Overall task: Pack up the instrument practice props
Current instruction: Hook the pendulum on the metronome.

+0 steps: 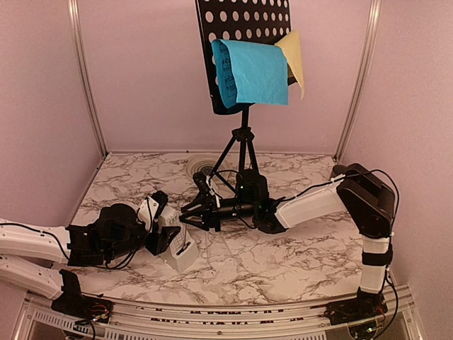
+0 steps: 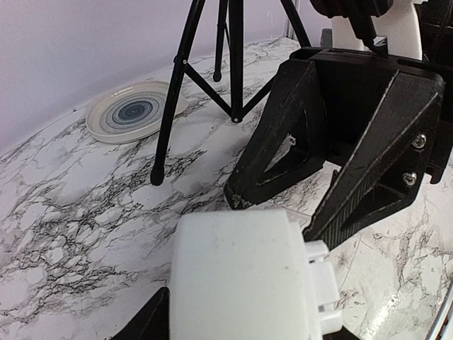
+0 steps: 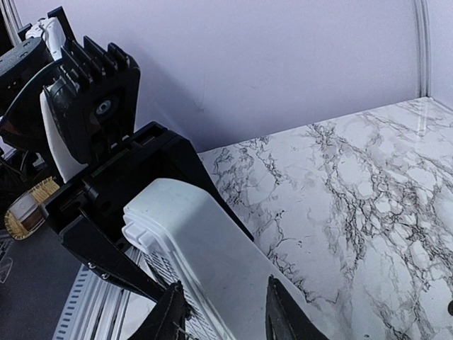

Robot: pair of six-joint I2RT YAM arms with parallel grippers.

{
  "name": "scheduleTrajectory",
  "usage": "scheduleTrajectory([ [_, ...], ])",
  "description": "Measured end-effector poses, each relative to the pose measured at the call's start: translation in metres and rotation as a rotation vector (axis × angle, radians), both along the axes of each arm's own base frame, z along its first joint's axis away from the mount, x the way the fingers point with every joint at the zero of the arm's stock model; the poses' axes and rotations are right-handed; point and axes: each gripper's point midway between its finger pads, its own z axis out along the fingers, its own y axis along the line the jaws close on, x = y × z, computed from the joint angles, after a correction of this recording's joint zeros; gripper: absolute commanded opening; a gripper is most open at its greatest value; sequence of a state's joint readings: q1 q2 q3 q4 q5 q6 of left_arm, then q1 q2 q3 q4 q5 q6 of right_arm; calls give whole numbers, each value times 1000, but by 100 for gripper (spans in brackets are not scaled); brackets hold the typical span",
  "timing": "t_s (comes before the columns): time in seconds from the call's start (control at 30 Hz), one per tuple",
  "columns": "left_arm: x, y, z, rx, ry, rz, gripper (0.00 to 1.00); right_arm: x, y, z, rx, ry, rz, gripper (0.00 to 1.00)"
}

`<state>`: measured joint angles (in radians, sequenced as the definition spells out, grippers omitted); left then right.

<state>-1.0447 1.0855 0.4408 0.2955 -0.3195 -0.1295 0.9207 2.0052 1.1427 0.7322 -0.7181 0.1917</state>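
Metronome: found low at the front left of the bench, tilted, between both grippers. Whether it is rested on the bench cannot be told.

Left gripper: jaws partly open and closed on the white casing. One finger is seen against the casing in the left wrist view.

Right gripper: extended in from the right, jaws partly open. They are set at the right side of the casing.

Stand: observed upright at the back centre on its tripod legs.

Blue page: draped over the front of the stand. A yellow page is noted behind it at the right edge.

Dish: noted near the back wall, just left of the legs.
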Motion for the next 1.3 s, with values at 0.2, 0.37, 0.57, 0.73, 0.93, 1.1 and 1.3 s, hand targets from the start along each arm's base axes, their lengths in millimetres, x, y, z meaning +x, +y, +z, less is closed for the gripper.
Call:
scheduleTrajectory([
  [0.2,-1,-1,-1,3,1,-8,66,-4,-1,-2,-2,5,19,43],
  [0.37,-4,-2,-3,9,12,-30,72,-8,-2,-7,-13,7,27,42],
  [0.57,-7,-3,-3,5,20,-42,80,-8,-2,-8,-16,4,27,41],
  [0.73,-7,-7,-7,11,35,-49,87,-8,-2,-8,-17,4,28,42],
  [0.93,-1,-11,-17,42,58,-28,87,-9,-1,-10,-23,1,30,42],
  [1.1,3,-9,-21,54,61,-3,86,-12,0,-12,-32,0,29,42],
  [1.3,8,-6,-19,50,45,34,85,-13,2,-14,-40,-1,22,42],
])
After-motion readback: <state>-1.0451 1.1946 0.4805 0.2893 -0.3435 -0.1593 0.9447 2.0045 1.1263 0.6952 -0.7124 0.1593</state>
